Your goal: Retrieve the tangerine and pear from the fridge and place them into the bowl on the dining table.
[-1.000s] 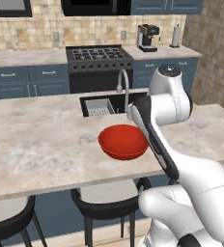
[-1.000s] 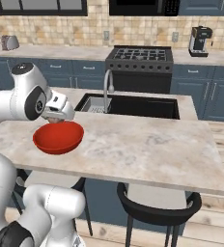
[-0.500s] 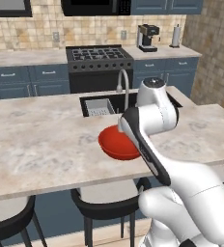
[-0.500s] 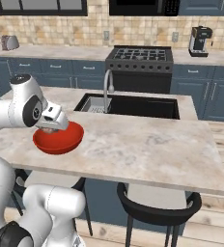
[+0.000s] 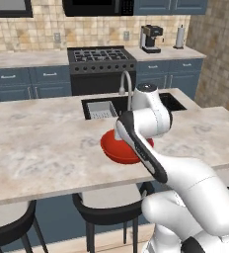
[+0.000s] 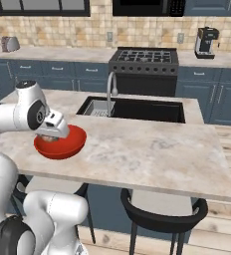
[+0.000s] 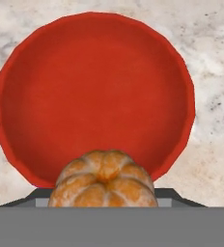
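On the beige dining table (image 5: 47, 143), the red bowl (image 7: 92, 91) lies under the gripper (image 7: 103, 200), which clasps the tangerine (image 7: 103, 181) at the bowl's six o'clock rim.

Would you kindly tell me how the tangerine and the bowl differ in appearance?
The tangerine is dull orange and segmented; the bowl is smooth glossy red. The tangerine is far smaller than the wide bowl. The tangerine sits between the jaws above the bowl, which rests on the dining table. Both look round.
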